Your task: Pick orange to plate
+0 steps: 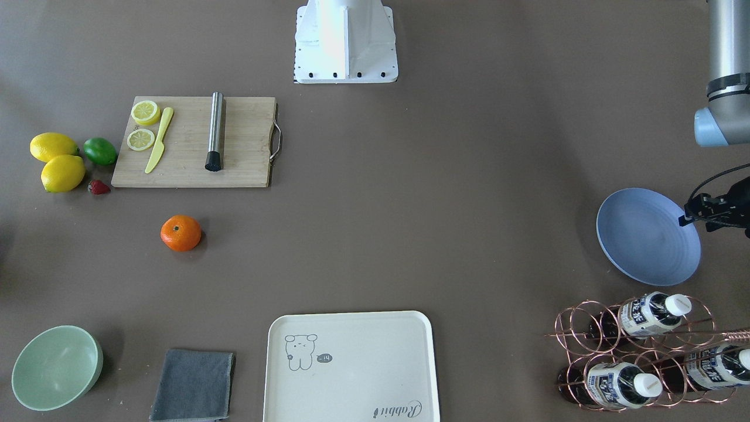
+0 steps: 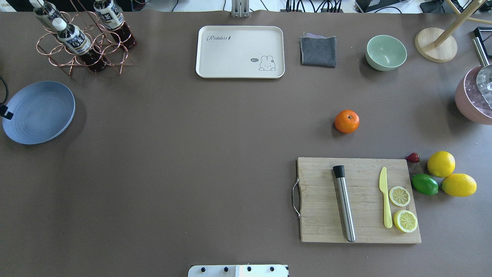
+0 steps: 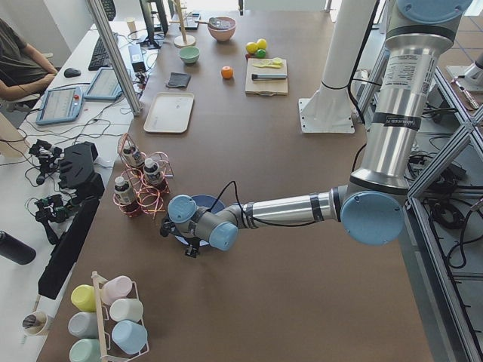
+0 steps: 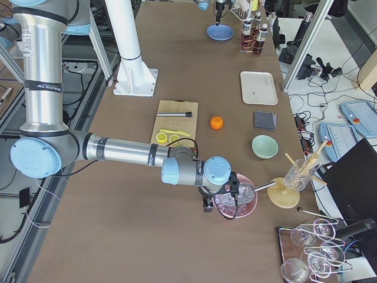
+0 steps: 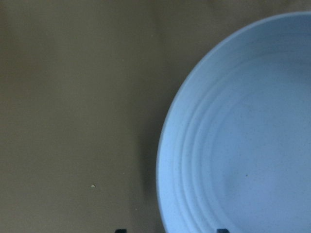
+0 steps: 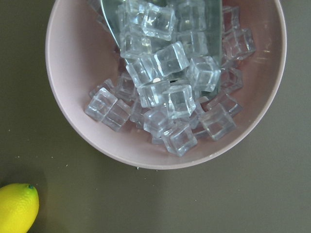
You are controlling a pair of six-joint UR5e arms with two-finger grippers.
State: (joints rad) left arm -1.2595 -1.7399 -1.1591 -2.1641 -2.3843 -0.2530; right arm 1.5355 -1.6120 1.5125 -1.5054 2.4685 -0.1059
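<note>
1. Orange (image 2: 346,121): sits alone on bare worktop (image 2: 192,154), just beyond the cutting board (image 2: 319,215). Neither claw touches it, and it looks open to a grab from above.
2. Plate (image 2: 38,112): far over on the robot's left, near the bottle rack (image 2: 82,50). It carries nothing and awaits the fruit.
3. Left claw (image 1: 697,212): at the plate's rim, tips spread wide, holding nothing.
4. Right claw (image 4: 221,197): hangs over the ice bowl (image 6: 73,126). It is fully open. It is the nearer arm, so probably the one to fetch the orange.
</note>
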